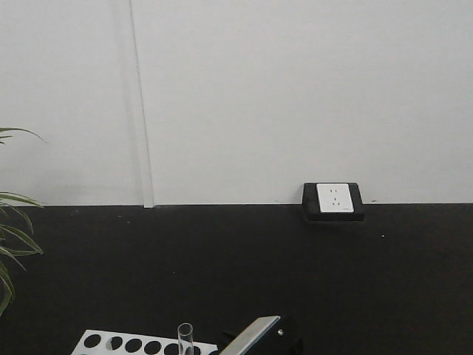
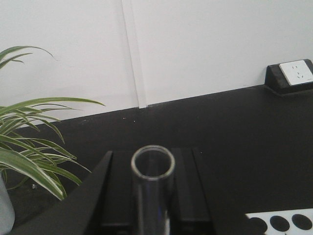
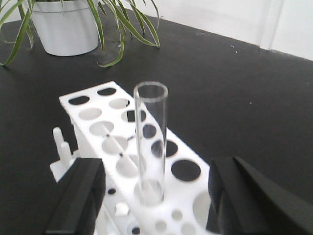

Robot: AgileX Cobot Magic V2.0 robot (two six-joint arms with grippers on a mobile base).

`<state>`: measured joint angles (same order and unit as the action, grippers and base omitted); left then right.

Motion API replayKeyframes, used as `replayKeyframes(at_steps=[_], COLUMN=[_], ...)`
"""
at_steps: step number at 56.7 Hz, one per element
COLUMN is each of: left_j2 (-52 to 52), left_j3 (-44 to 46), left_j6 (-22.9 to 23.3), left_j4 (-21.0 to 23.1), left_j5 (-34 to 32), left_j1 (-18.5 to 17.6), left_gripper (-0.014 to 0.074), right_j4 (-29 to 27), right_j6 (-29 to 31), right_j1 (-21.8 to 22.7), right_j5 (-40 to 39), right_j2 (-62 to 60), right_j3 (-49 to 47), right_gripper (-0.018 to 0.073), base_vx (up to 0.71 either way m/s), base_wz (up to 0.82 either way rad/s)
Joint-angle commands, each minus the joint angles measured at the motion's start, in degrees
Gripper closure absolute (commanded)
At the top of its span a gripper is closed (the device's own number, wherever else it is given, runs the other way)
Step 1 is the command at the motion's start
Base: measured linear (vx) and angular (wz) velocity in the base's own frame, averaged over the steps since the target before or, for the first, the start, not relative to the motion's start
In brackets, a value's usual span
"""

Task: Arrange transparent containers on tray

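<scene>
Left claw [image 2: 152, 159] pinches an upright test tube [image 2: 152, 196] — plant [image 2: 34, 147] at left.

Background: a plain white wall [image 1: 295, 89], evenly lit, with a narrow vertical white strip [image 1: 140, 103] running down to the matte black counter [image 1: 222, 266]. A white socket [image 1: 332, 197] in a black housing [image 1: 355, 200] sits against the wall. At left, a striped-leaved plant [image 2: 34, 147] grows in a white pot [image 3: 63, 29].

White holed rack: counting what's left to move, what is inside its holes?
One clear test tube stands upright in the rack; its other visible holes look empty. The fingers of the right tool hide its near corners.
</scene>
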<state>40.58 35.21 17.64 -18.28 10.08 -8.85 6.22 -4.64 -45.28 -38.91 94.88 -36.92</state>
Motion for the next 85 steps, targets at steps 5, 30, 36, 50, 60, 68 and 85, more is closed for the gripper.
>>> replayKeyframes(at_steps=[5, 30, 36, 50, 60, 68, 85], left_j2=[-0.2, -0.2, -0.2, -0.2, -0.2, -0.2, -0.2], left_j3=[1.6, 1.6, 1.6, 1.6, 1.6, 1.6, 1.6], left_j6=[0.2, 0.2, 0.2, 0.2, 0.2, 0.2, 0.2], left_j4=[0.3, 0.3, 0.3, 0.3, 0.3, 0.3, 0.3], left_j5=[-4.4, -4.4, -4.4, -4.4, -4.4, -4.4, -4.4], left_j1=[-0.3, -0.3, -0.3, -0.3, -0.3, -0.3, -0.3], left_gripper=[0.0451, 0.0451, 0.0451, 0.0451, 0.0451, 0.0451, 0.0451], right_j4=[0.5, 0.4, 0.4, 0.4, 0.5, 0.2, -0.1], right_j6=[0.1, 0.1, 0.1, 0.1, 0.4, 0.4, 1.7], right_j1=[0.0, 0.0, 0.0, 0.0, 0.1, 0.1, 0.2], right_j5=[-5.4, -5.4, -5.0, -4.2, -3.9, -3.2, 5.0], right_j2=[0.6, 7.1, 7.1, 7.1, 6.3, 3.4, -6.9], right_j3=[-5.3, -11.7, -11.7, -11.7, -11.7, -11.7, -11.7], right_gripper=[0.0039, 0.0106, 0.0183, 0.0366, 0.0473, 0.0558, 0.0571], base_vx=[0.00, 0.00, 0.00, 0.00, 0.00, 0.00, 0.00], base_wz=[0.00, 0.00, 0.00, 0.00, 0.00, 0.00, 0.00])
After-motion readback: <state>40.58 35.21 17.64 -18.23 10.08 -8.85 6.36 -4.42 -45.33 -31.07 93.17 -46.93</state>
